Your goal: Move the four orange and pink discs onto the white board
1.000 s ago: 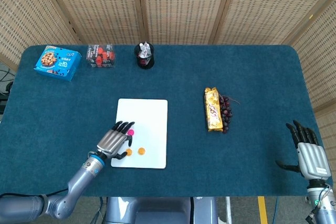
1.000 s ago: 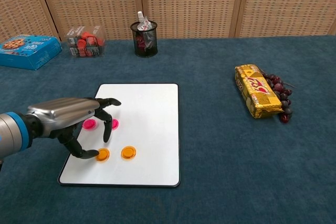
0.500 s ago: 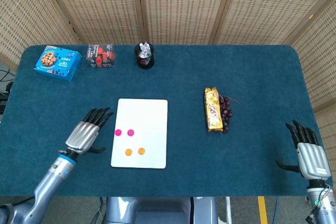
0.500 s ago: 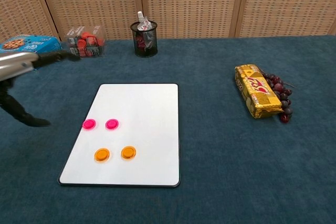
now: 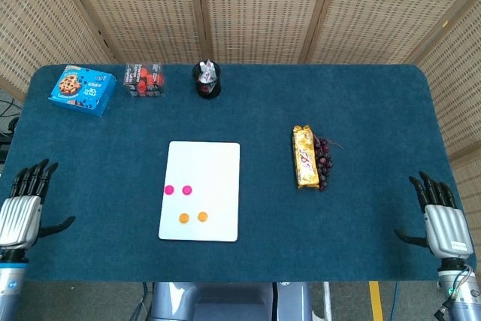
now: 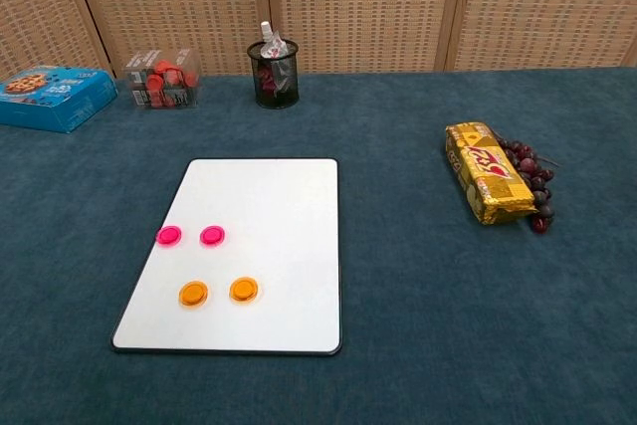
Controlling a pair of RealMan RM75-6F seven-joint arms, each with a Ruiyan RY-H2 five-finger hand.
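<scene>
The white board (image 5: 214,163) (image 6: 269,196) lies flat near the table's middle. On its lower left part sit two pink discs (image 5: 169,190) (image 5: 187,190) (image 6: 169,236) (image 6: 212,235) and, below them, two orange discs (image 5: 184,218) (image 5: 202,216) (image 6: 193,294) (image 6: 244,290). My left hand (image 5: 22,208) hovers at the table's near left corner, fingers spread, holding nothing. At the near right corner my right hand (image 5: 442,219) is likewise spread and empty. Neither hand shows in the chest view.
At the back stand a blue cookie box (image 5: 83,89), a clear box of red pieces (image 5: 143,80) and a black mesh cup (image 5: 207,80). A gold snack packet (image 5: 304,156) lies beside dark grapes (image 5: 324,162) right of the board.
My left hand has pulled away from the board, leaving the discs on it, and drawn back to the near left corner. The right hand has stayed still.
</scene>
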